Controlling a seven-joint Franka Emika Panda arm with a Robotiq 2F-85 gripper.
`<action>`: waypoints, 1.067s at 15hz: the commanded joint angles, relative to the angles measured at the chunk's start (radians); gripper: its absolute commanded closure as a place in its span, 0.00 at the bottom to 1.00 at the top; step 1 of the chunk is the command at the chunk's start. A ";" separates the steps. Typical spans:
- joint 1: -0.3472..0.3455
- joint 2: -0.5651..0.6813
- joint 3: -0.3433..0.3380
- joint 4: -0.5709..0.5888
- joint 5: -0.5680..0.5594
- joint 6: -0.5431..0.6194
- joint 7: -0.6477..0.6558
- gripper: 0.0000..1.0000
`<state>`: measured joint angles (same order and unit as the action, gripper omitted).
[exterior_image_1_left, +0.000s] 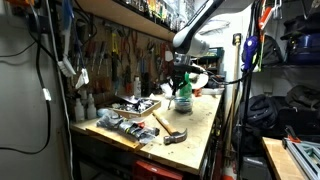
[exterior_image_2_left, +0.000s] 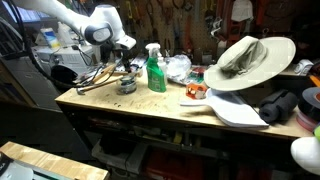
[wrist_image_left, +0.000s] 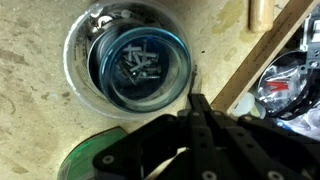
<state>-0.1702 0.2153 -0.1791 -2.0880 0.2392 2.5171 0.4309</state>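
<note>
Gripper: the gripper (wrist_image_left: 196, 100) is hanging just above the workbench (wrist_image_left: 40, 70), coming in from the bottom of the wrist view, with its dark body filling the lower edge.
Fingers: the fingers (wrist_image_left: 201, 118) are lying together, tapering to one narrow tip with no gap showing between them. A thin, nail-like piece is sticking out from their tips, so they seem to be holding it.
Contact: the fingertip is sitting at the outer rim of the jar (wrist_image_left: 137, 62), on its lower right side. Whether it is touching the glass or hovering a little above it, I cannot tell.
Jar: it is standing upright on the bench, open at the top, with a blue ring inside a clear glass wall.
Jar in an exterior view: the jar (exterior_image_2_left: 127, 86) is sitting directly under the gripper (exterior_image_2_left: 125, 72), near the bench's far corner.
Contents: small metal pieces (wrist_image_left: 138, 68) – screws or nails, too blurred to tell – are lying loose at the bottom.
Spray bottle: a green spray bottle (exterior_image_2_left: 155, 70) is standing upright just beside the jar; in an exterior view it (exterior_image_1_left: 182, 97) is showing beside the jar below the gripper (exterior_image_1_left: 180, 78).
Green shape: a rounded green shape (wrist_image_left: 78, 163) is showing at the lower left of the wrist view, too cut off to identify.
Wooden strip: a wooden strip (wrist_image_left: 262, 58) is running diagonally to the right of the jar.
Further off: a hat (exterior_image_2_left: 250, 58) is lying well apart from the gripper.
</note>
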 joint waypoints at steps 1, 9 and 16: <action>-0.001 -0.037 0.010 0.009 0.044 -0.030 -0.030 1.00; -0.009 -0.071 0.080 0.066 0.324 -0.022 -0.217 1.00; 0.010 0.012 0.140 0.128 0.637 0.026 -0.379 1.00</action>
<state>-0.1688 0.1746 -0.0578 -1.9928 0.7661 2.5135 0.1181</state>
